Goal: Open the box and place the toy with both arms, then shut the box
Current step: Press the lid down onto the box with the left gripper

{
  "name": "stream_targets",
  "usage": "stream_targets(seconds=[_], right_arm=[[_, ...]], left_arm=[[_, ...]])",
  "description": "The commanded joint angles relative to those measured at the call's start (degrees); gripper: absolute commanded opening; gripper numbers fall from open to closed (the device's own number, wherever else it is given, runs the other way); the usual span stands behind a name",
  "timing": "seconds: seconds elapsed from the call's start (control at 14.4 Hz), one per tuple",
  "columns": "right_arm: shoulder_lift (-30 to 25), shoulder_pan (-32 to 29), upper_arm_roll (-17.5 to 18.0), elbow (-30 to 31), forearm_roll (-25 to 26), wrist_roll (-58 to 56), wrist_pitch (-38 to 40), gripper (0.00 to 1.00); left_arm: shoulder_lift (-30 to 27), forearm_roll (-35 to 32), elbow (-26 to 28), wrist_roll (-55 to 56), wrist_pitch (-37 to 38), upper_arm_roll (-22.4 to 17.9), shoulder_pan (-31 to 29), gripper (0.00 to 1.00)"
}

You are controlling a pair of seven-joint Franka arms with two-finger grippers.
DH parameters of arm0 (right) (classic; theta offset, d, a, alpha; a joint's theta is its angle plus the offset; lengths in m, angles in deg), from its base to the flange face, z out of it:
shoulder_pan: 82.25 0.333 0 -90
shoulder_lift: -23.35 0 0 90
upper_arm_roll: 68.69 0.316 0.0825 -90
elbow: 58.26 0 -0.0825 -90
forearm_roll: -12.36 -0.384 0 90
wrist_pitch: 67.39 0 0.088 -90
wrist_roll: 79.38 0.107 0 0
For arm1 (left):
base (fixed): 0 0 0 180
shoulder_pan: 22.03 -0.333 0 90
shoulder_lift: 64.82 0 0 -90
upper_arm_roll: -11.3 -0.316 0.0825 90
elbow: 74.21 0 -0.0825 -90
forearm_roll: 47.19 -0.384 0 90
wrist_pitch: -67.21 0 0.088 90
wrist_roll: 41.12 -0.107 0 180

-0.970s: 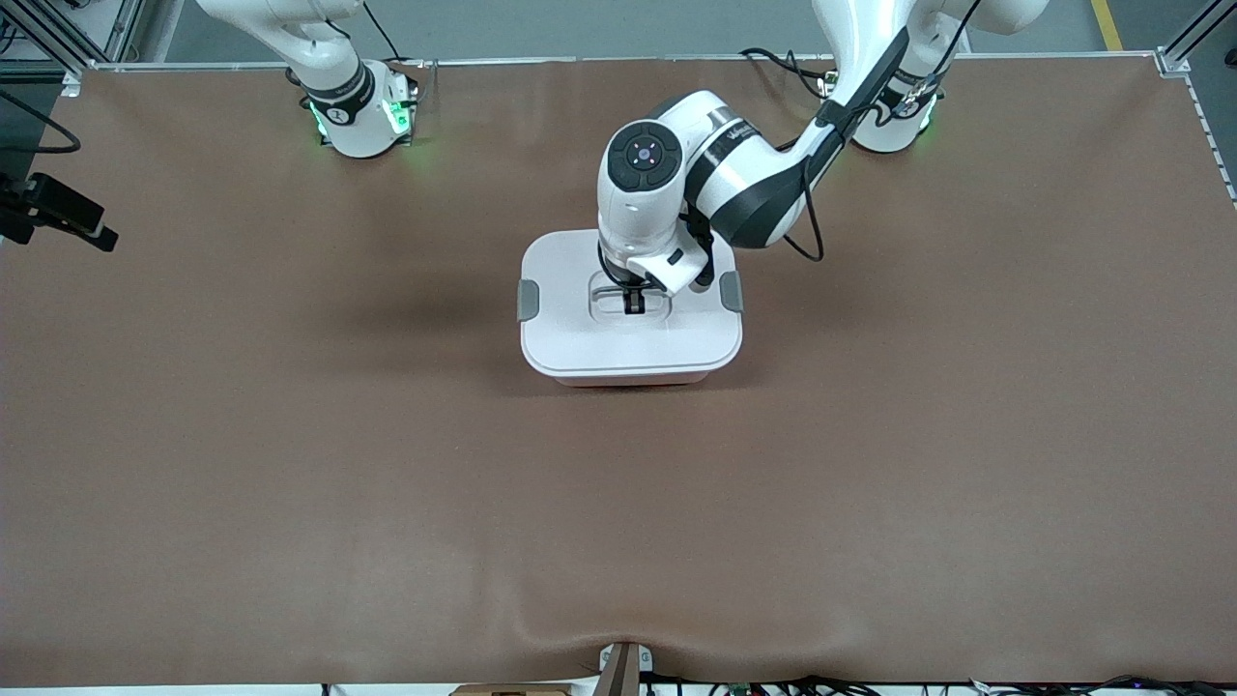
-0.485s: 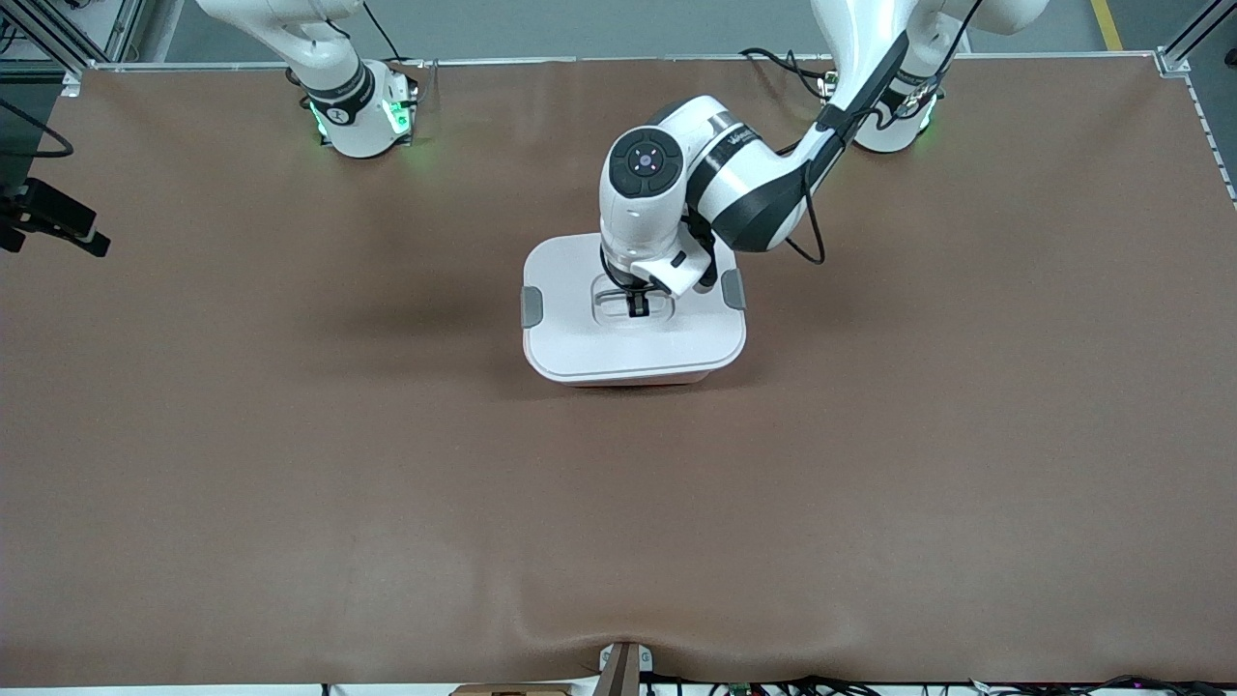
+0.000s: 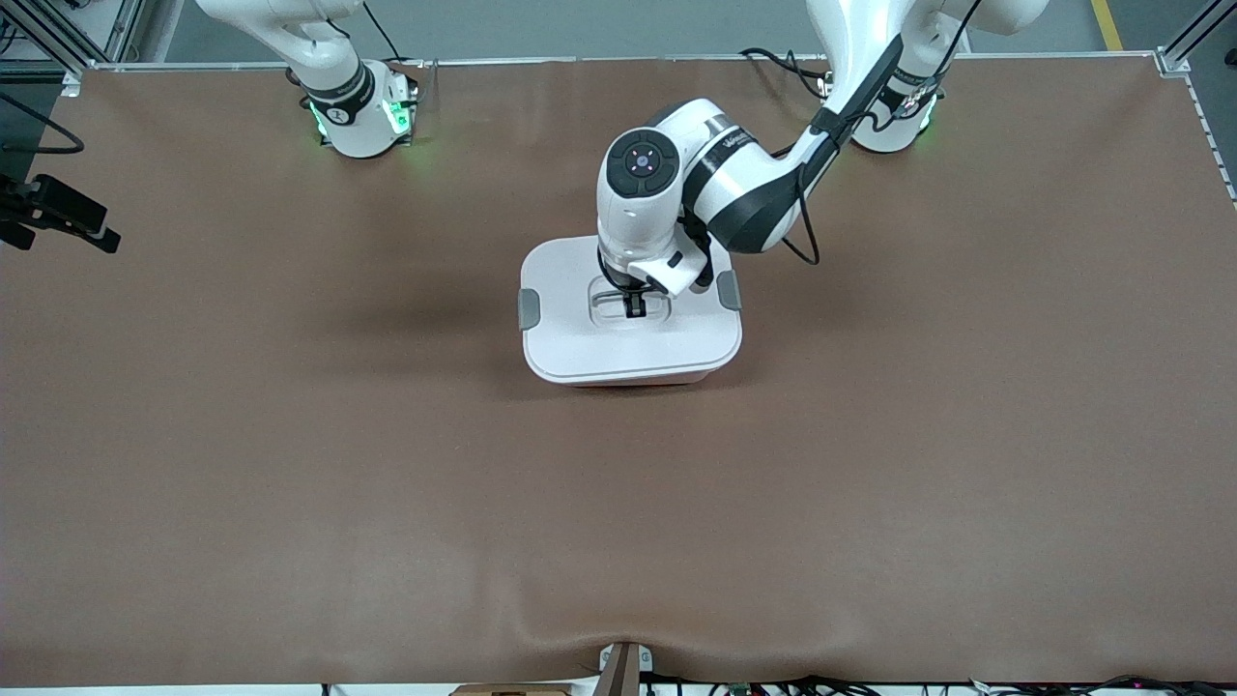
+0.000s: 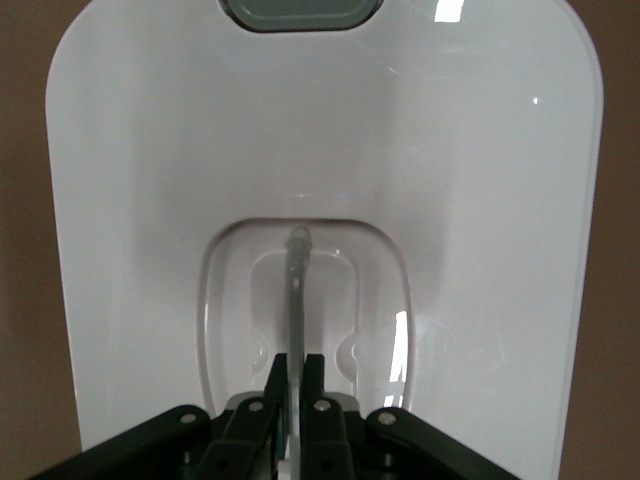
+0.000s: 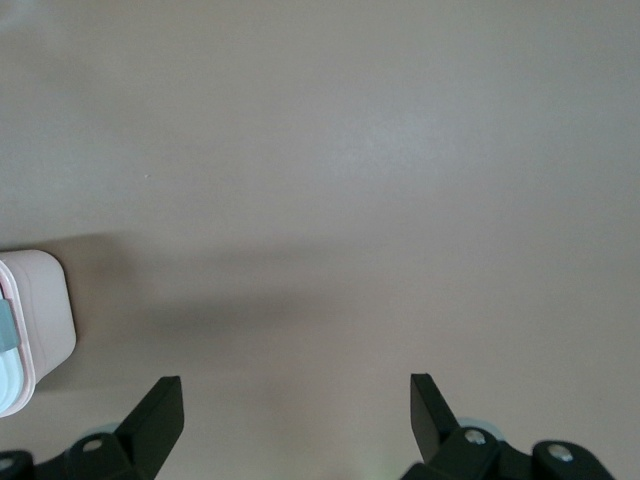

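Note:
The box (image 3: 580,338) stands mid-table with its white lid on; a sliver of the pale pink tub (image 3: 633,383) shows under the lid's edge nearest the front camera. Grey clips (image 3: 529,308) (image 3: 730,290) sit at the lid's two ends. My left gripper (image 3: 634,307) points straight down into the lid's recess. In the left wrist view the left gripper (image 4: 296,362) is shut on the thin upright handle (image 4: 297,290). My right gripper (image 5: 295,385) hangs open over bare table with nothing between its fingers, and the box (image 5: 35,330) lies off to one side of it. The toy is out of view.
A brown mat (image 3: 870,464) covers the whole table. The two arm bases (image 3: 362,121) (image 3: 894,121) stand along the edge farthest from the front camera. My right gripper (image 3: 58,217) juts in at the right arm's end of the table.
The left wrist and the lid shifted a little toward the left arm's end of the table, then came back. The left gripper stays shut on the handle, and the right stays open.

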Motion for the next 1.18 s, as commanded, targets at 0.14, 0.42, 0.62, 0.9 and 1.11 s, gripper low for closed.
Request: stream_targets(seconds=[0.14, 0.42, 0.62, 0.9, 1.11], right_arm=[[-0.55, -0.09, 0.18, -0.91, -1.09, 2.40, 2.32, 1.00], [-0.55, 1.14, 0.44, -1.00, -0.30, 2.13, 2.32, 1.00], [-0.55, 2.10, 0.88, -1.00, -0.22, 2.22, 2.23, 1.00], [-0.55, 1.85, 0.62, -1.00, 0.40, 2.22, 2.23, 1.00], [-0.55, 1.76, 0.79, -1.09, 1.63, 2.22, 2.32, 1.00]], left_arm=[[-0.35, -3.61, 1.69, 1.70, -1.34, 0.09, 0.85, 0.00], [-0.17, -4.32, 1.96, 1.70, -2.92, 0.09, 0.94, 0.00], [0.27, -5.19, 1.96, 1.18, -3.10, 0.09, 1.73, 0.00], [0.71, -5.29, 1.70, 1.70, -3.10, 0.09, 1.82, 0.00], [1.06, -5.81, 1.61, 1.18, -3.28, 0.09, 1.91, 0.00]])
